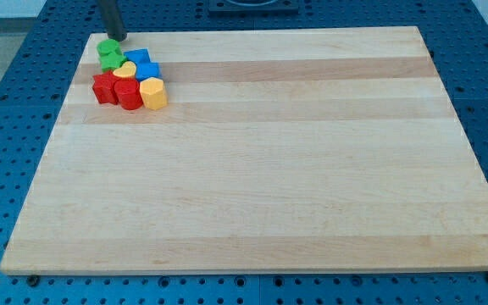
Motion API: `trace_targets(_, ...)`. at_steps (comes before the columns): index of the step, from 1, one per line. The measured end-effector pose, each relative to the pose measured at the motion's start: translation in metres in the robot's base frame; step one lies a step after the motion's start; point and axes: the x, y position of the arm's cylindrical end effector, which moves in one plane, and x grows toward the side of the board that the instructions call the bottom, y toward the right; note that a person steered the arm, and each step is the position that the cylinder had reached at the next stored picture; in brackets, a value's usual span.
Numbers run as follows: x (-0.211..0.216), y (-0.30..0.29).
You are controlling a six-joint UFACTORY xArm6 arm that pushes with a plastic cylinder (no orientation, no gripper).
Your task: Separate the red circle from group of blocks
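Observation:
A tight group of blocks sits at the top left of the wooden board [252,169]. The red circle [130,93] is at the group's lower middle, touching a red block [104,87] on its left and a yellow block [153,93] on its right. A small yellow heart-like block [125,70] lies above it. Two green blocks [109,53] are at the group's top left, and two blue blocks [142,63] at its top right. My tip [119,38] is at the board's top edge, just above and right of the green blocks, close to them.
The board lies on a blue perforated table [7,102]. The group sits close to the board's left and top edges.

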Motion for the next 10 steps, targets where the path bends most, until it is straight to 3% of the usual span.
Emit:
trace_targets(1,0.000,-0.041)
trace_targets(3,0.008,-0.033)
trace_targets(9,0.181,0.062)
trace_targets(10,0.185,0.062)
